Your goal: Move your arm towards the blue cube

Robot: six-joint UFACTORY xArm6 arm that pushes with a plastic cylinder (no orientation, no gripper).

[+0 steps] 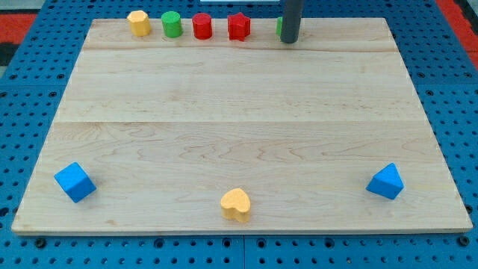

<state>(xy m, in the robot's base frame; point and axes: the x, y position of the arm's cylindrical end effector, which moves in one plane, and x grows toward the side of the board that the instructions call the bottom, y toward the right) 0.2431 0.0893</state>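
Observation:
A blue cube (75, 181) sits near the board's bottom left corner. My tip (289, 41) is at the view's top, right of centre, far from the blue cube, and stands right in front of a green block (279, 28) that it mostly hides. A second blue block (385, 181), wedge-like, sits near the bottom right corner.
Along the top edge stand a yellow block (138, 22), a green cylinder (172, 24), a red cylinder (202, 26) and a red block (238, 26). A yellow heart (236, 205) lies near the bottom edge, centre. The wooden board (239, 119) lies on a blue pegboard.

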